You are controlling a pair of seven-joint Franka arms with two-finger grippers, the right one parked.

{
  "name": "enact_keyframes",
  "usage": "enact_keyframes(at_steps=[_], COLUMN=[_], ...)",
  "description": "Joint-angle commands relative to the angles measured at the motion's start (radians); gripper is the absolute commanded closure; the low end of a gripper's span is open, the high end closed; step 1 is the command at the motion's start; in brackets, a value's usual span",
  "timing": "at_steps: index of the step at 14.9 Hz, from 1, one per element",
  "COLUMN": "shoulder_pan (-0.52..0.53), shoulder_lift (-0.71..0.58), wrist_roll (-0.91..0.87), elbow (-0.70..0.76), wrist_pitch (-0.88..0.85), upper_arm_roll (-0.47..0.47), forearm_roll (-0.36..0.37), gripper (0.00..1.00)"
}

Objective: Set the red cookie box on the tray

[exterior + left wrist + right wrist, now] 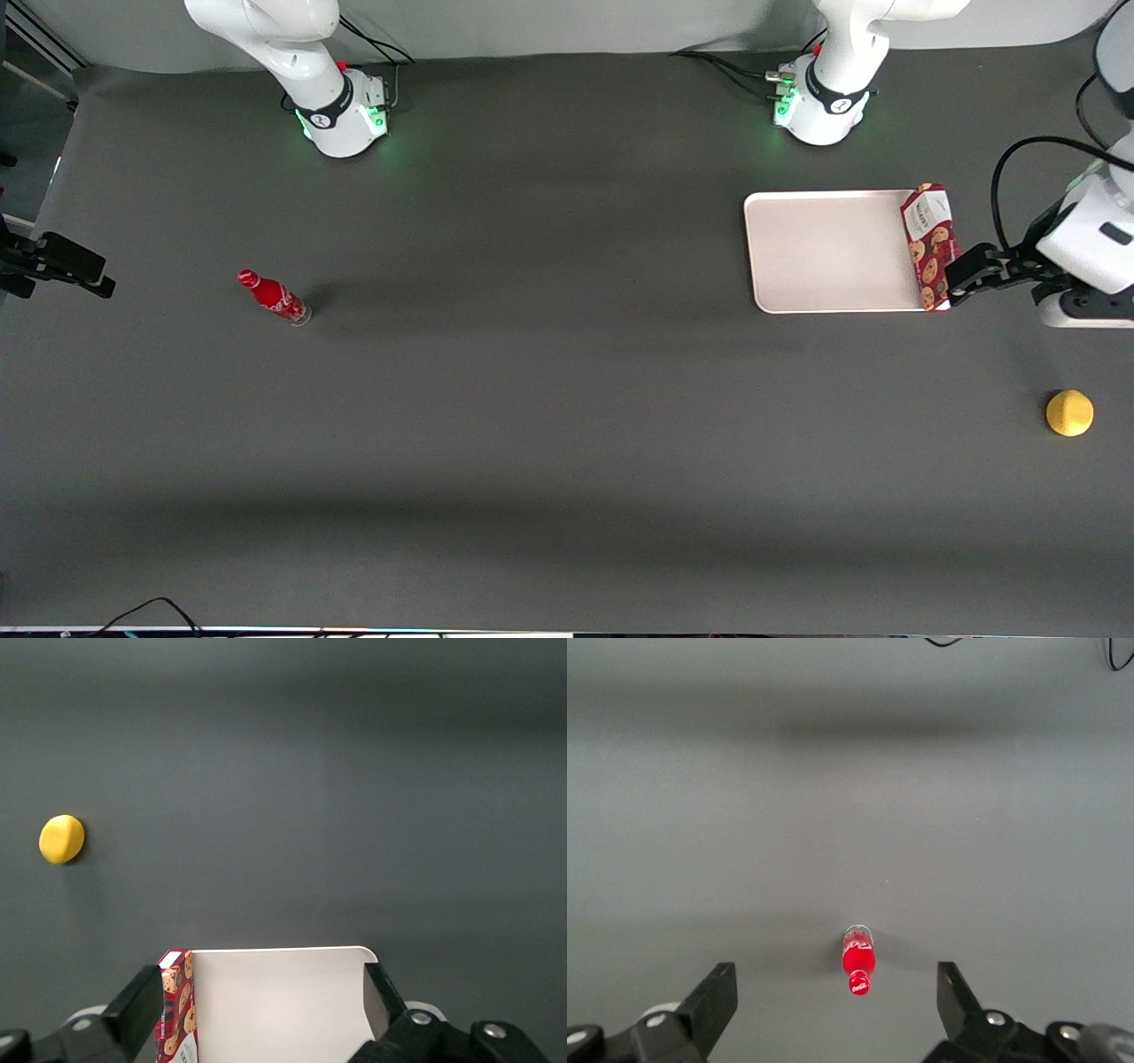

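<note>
Release done, by the look of it: red cookie box (928,245) stood along tray (824,252) edge. Jaws (961,275) spread apart well clear of box, gripping nothing. Arm already backed away from it.

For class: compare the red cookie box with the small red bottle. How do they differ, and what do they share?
The red cookie box is a long carton on the tray's edge, clear of the open gripper; the red bottle is small, round, on bare table toward the parked arm's end. Both are red.

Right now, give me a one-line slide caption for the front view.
Red cookie box stands on edge along the tray rim, open gripper well clear of it.
</note>
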Motion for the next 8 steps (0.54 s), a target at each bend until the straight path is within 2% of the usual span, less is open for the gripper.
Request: enact_keyframes(at_steps=[1,8], shoulder_pan=[0.114,0.137], shoulder_lift=[-0.002,-0.033], wrist_roll=[0.005,0.014], elbow=[0.036,-0.011], wrist_pitch=[-0.065,-0.056], upper_arm_roll=[-0.096,-0.104], forearm_roll=[-0.016,-0.015], gripper=[0.00,0.00])
